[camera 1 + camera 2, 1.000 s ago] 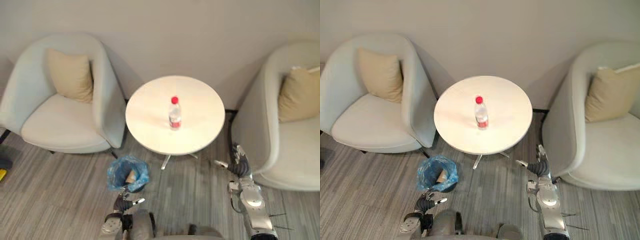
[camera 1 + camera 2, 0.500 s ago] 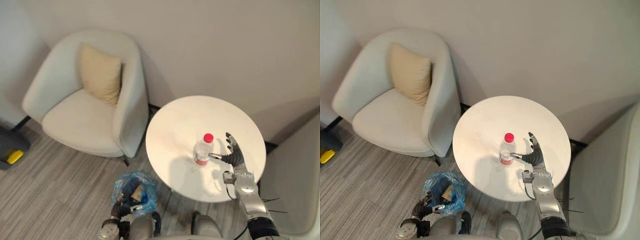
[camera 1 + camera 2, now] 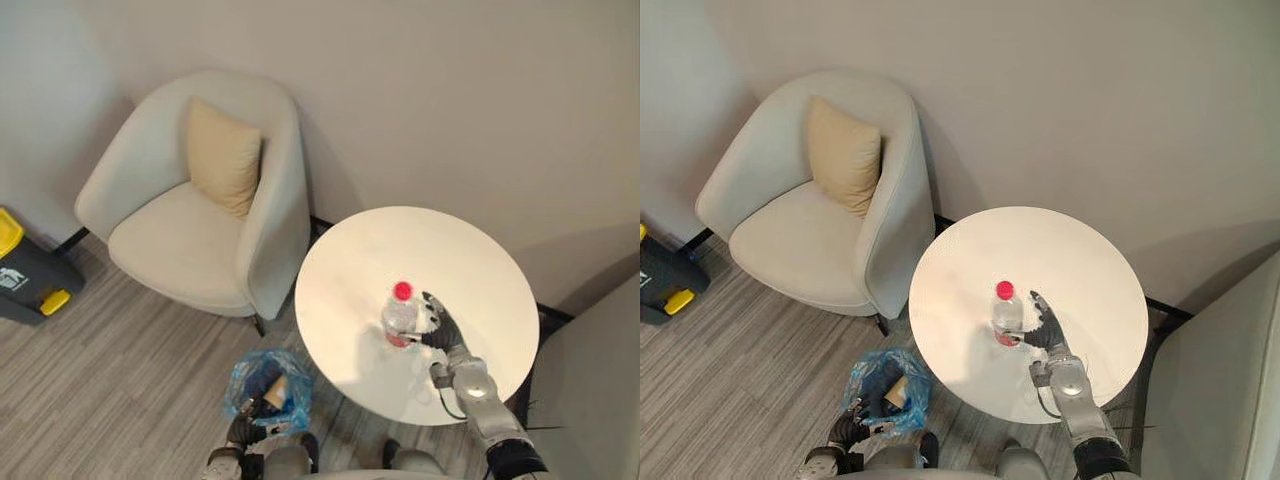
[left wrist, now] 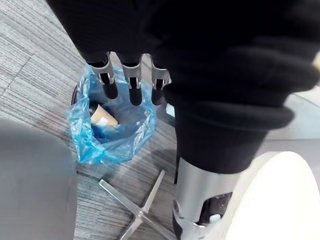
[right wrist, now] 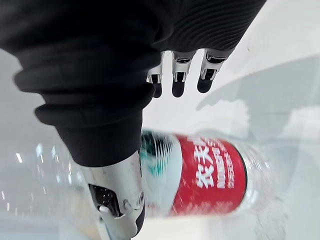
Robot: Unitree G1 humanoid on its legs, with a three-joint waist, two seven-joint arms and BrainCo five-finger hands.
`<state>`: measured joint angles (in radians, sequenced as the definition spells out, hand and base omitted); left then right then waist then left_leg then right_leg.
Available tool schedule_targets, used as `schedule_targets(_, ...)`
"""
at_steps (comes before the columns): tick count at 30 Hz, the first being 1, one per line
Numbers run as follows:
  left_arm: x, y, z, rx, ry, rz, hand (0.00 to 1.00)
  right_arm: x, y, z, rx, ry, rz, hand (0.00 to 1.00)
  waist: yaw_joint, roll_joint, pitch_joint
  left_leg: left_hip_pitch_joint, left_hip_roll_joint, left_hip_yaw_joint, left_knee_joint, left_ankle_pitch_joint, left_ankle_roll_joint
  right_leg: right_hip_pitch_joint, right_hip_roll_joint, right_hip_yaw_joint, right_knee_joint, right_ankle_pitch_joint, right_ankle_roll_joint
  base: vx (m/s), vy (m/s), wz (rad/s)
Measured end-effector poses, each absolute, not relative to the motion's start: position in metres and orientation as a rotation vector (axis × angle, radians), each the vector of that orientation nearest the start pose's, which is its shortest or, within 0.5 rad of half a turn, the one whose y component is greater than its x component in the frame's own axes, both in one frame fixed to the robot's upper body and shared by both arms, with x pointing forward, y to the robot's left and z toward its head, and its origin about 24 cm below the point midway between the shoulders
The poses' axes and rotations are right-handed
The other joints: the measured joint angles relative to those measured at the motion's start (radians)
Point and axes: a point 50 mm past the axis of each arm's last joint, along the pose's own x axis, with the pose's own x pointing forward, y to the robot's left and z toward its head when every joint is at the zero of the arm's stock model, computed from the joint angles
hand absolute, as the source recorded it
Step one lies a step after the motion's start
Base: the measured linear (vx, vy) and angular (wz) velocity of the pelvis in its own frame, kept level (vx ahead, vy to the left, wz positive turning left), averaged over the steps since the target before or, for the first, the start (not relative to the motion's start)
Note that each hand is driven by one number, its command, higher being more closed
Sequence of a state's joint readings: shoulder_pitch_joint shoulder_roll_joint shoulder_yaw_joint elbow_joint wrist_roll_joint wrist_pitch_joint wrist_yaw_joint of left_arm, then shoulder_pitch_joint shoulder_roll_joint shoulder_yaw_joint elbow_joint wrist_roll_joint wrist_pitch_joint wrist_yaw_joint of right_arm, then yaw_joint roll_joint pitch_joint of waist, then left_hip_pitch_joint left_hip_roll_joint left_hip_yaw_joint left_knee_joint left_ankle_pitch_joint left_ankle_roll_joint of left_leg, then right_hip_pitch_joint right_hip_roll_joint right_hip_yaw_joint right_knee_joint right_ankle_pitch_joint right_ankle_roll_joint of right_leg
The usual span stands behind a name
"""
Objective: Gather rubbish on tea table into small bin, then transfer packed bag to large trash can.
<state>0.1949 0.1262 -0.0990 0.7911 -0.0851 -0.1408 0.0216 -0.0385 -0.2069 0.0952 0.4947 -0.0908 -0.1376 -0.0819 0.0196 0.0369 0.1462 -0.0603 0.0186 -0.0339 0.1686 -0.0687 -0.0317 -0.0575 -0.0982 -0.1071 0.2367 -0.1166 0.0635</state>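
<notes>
- Left eye view: the round surface carries one piece of rubbish, a clear bottle with a red cap, standing upright near its middle. The right hand is just beside the bottle on the robot's right, fingers extended and not closed on it. The small bin, lined with a blue bag, stands on the floor just off the near-left edge of the surface. The left hand shows low beside the bin.
- Right eye view: the large trash can, dark with yellow parts, stands well apart at the far left, past the armchair. I judge the gathering part-done: the bottle has yet to go in, and the bag has not been tied or carried.
- Left wrist view: the fingers hang straight above the bin, holding nothing. A paper cup already lies inside the blue bag.
- Right wrist view: the bottle lies in the gap between thumb and fingers. The fingers reach straight past it and are not wrapped round it.
- Room to move: the top is bare all round the bottle. The bin lies close under the near-left edge, so the carry looks short. The armchair's side stands near the bin, and a second armchair crowds the right arm's side. Open floor runs toward the trash can.
</notes>
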Motion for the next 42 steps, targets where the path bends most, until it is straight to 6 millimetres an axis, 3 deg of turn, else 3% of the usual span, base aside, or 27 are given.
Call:
schedule_targets(1, 0.114, 0.183, -0.138, 0.07, 0.845, 0.042, 0.0, 0.236, -0.186, -0.048, -0.318, 0.334, 0.013, 1.0, 0.002, 0.0, 0.0, -0.003, -0.003, -0.01, -0.005, 0.006, 0.001, 0.0, -0.006, -0.01, 0.001, 0.0, 0.0, -0.03, 0.004, 0.25)
schedule_targets(11, 0.122, 0.182, -0.136, 0.081, 0.829, 0.029, 0.0, 0.26, -0.172, -0.04, -0.338, 0.315, 0.049, 1.0, 0.024, 0.01, 0.017, -0.053, -0.009, -0.063, -0.015, 0.033, -0.016, -0.034, -0.01, -0.06, 0.007, 0.0, -0.001, -0.04, -0.018, 0.17)
schedule_targets(18, 0.125, 0.181, -0.135, 0.078, 0.821, 0.032, 0.0, 0.277, -0.164, 0.001, -0.31, 0.121, 0.017, 1.0, 0.021, 0.014, 0.037, -0.064, -0.036, -0.146, -0.048, 0.078, -0.023, -0.031, -0.029, -0.143, 0.038, -0.024, -0.007, 0.02, -0.038, 0.36)
schedule_targets(20, 0.127, 0.175, -0.135, 0.071, 0.815, 0.019, 0.0, 0.279, -0.164, 0.014, -0.295, 0.054, 0.004, 1.0, 0.019, 0.013, 0.037, -0.07, -0.043, -0.154, -0.103, 0.146, -0.039, -0.013, -0.061, -0.229, 0.036, -0.036, -0.007, -0.01, -0.018, 1.06)
schedule_targets(21, 0.128, 0.174, -0.135, 0.068, 0.812, 0.014, 0.0, 0.28, -0.166, 0.015, -0.293, 0.044, -0.01, 1.0, 0.02, 0.013, 0.037, -0.07, -0.046, -0.123, -0.121, 0.159, -0.031, -0.001, -0.071, -0.261, 0.036, -0.039, -0.012, -0.05, 0.02, 1.31)
schedule_targets(22, 0.129, 0.17, -0.134, 0.056, 0.806, 0.015, 0.0, 0.28, -0.168, 0.016, -0.293, 0.037, -0.022, 1.0, 0.021, 0.02, 0.033, -0.069, -0.02, 0.004, -0.134, 0.128, 0.038, 0.017, -0.08, -0.317, 0.036, -0.043, -0.018, -0.05, 0.042, 1.01)
schedule_targets(23, 0.131, 0.17, -0.134, 0.054, 0.803, 0.015, 0.0, 0.28, -0.167, 0.017, -0.29, 0.035, -0.03, 1.0, 0.024, 0.011, 0.038, -0.074, -0.005, 0.083, -0.114, 0.119, 0.054, 0.024, -0.094, -0.338, 0.039, -0.045, -0.019, -0.02, 0.076, 1.25)
schedule_targets(24, 0.135, 0.17, -0.133, 0.06, 0.792, 0.01, 0.0, 0.281, -0.165, 0.019, -0.284, 0.023, -0.03, 1.0, 0.023, -0.002, 0.037, -0.102, 0.03, 0.263, -0.017, 0.08, 0.108, 0.041, -0.136, -0.39, 0.044, -0.047, -0.016, 0.01, 0.087, 1.14)
schedule_targets(25, 0.135, 0.169, -0.133, 0.067, 0.791, 0.003, 0.0, 0.281, -0.162, 0.021, -0.278, 0.012, -0.025, 1.0, 0.022, -0.005, 0.037, -0.107, 0.057, 0.347, 0.052, 0.071, 0.121, 0.05, -0.163, -0.416, 0.056, -0.054, -0.005, 0.03, 0.096, 1.07)
schedule_targets(26, 0.135, 0.168, -0.133, 0.071, 0.791, -0.001, 0.0, 0.281, -0.16, 0.022, -0.276, 0.004, -0.019, 1.0, 0.021, -0.006, 0.038, -0.1, 0.076, 0.375, 0.075, 0.062, 0.105, 0.054, -0.168, -0.422, 0.065, -0.061, 0.011, 0.05, 0.138, 0.75)
schedule_targets(27, 0.131, 0.166, -0.135, 0.076, 0.805, -0.006, 0.0, 0.282, -0.157, 0.025, -0.277, -0.013, -0.008, 1.0, 0.02, 0.023, 0.021, -0.098, 0.077, 0.372, 0.063, 0.03, 0.053, 0.056, -0.164, -0.433, 0.076, -0.068, 0.036, 0.06, 0.184, 0.57)
schedule_targets(31, 0.133, 0.173, -0.134, 0.127, 0.805, -0.019, 0.0, 0.279, -0.131, 0.022, -0.243, -0.011, 0.063, 1.0, 0.028, -0.015, 0.026, -0.103, 0.023, 0.329, 0.06, 0.018, 0.069, 0.098, -0.186, -0.444, 0.034, -0.043, 0.072, 0.03, 0.146, 0.44)
schedule_targets(33, 0.134, 0.172, -0.134, 0.141, 0.802, -0.033, 0.0, 0.279, -0.123, 0.022, -0.254, -0.012, 0.107, 1.0, 0.027, -0.016, 0.032, -0.123, 0.017, 0.33, 0.118, -0.029, 0.077, 0.085, -0.214, -0.438, 0.084, -0.062, 0.083, -0.01, 0.14, 0.04)
schedule_targets(34, 0.137, 0.173, -0.132, 0.151, 0.789, -0.037, 0.0, 0.28, -0.115, 0.023, -0.277, -0.024, 0.143, 1.0, 0.027, -0.016, 0.059, -0.147, 0.017, 0.326, 0.19, -0.084, 0.083, 0.036, -0.25, -0.386, 0.209, -0.082, 0.08, -0.05, 0.14, -0.06)
schedule_targets(35, 0.14, 0.174, -0.131, 0.16, 0.78, -0.039, 0.0, 0.281, -0.112, 0.024, -0.292, -0.029, 0.158, 1.0, 0.024, -0.015, 0.073, -0.157, 0.017, 0.324, 0.213, -0.096, 0.089, -0.003, -0.262, -0.342, 0.281, -0.082, 0.071, -0.08, 0.122, 0.03)
schedule_targets(36, 0.149, 0.178, -0.128, 0.185, 0.757, -0.042, 0.0, 0.283, -0.108, 0.027, -0.304, -0.04, 0.181, 1.0, 0.015, -0.019, 0.098, -0.183, 0.015, 0.309, 0.246, -0.108, 0.098, -0.104, -0.265, -0.223, 0.417, -0.083, 0.026, -0.09, 0.084, 0.3)
schedule_targets(37, 0.157, 0.182, -0.124, 0.207, 0.737, -0.042, 0.0, 0.285, -0.104, 0.028, -0.314, -0.047, 0.203, 1.0, 0.01, -0.024, 0.129, -0.203, 0.015, 0.289, 0.262, -0.109, 0.097, -0.165, -0.213, -0.101, 0.469, -0.124, 0.024, -0.09, 0.043, 0.44)
schedule_targets(39, 0.165, 0.187, -0.12, 0.225, 0.711, -0.028, 0.0, 0.29, -0.099, 0.03, -0.351, -0.058, 0.228, 1.0, -0.003, -0.018, 0.173, -0.24, 0.009, 0.247, 0.266, -0.098, 0.08, -0.226, -0.133, 0.003, 0.44, -0.161, 0.035, -0.09, -0.047, 0.7)
schedule_targets(40, 0.171, 0.19, -0.117, 0.231, 0.69, -0.018, 0.0, 0.295, -0.098, 0.032, -0.389, -0.066, 0.243, 1.0, -0.004, -0.017, 0.19, -0.281, -0.002, 0.217, 0.278, -0.088, 0.069, -0.27, -0.1, 0.027, 0.39, -0.159, 0.035, -0.1, -0.113, 1.08)
schedule_targets(42, 0.185, 0.191, -0.109, 0.236, 0.646, -0.005, 0.0, 0.305, -0.099, 0.04, -0.466, -0.096, 0.261, 1.0, -0.005, -0.016, 0.225, -0.372, -0.029, 0.175, 0.351, -0.085, 0.067, -0.334, -0.093, 0.018, 0.36, -0.127, 0.032, -0.07, -0.113, 1.01)
